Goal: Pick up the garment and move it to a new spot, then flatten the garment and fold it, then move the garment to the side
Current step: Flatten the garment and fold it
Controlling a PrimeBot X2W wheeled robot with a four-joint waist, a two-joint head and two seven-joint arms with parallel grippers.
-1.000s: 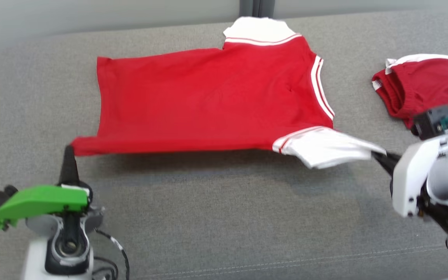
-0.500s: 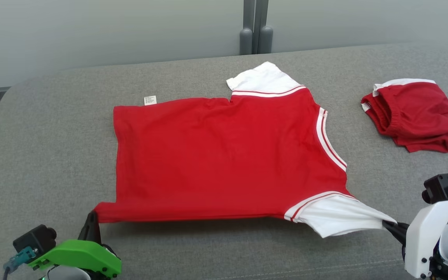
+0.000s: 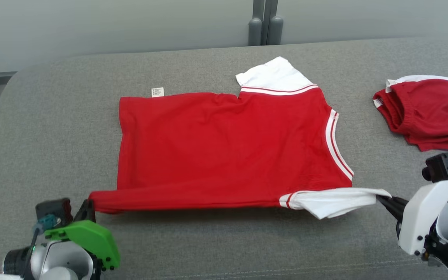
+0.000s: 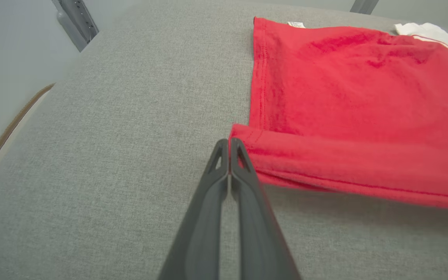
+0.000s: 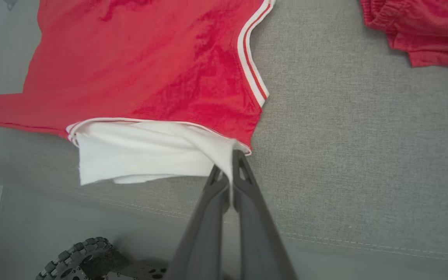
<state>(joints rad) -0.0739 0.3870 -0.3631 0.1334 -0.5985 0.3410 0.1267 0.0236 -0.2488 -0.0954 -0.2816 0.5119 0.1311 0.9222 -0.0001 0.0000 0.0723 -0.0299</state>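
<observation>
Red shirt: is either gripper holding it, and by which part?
Both hold the red shirt: the left gripper pinches its near hem corner, the right gripper pinches the edge of its near white sleeve.

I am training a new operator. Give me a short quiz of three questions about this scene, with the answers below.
1. True or false: the right gripper pinches the white sleeve of the red shirt.
2. What lies apart from the shirt, to its right in the head view? A) a towel B) dark red shorts C) a sock
3. Fill in: the left gripper is ____ on the shirt's hem corner.
Key: 1 true; 2 B; 3 shut.
</observation>
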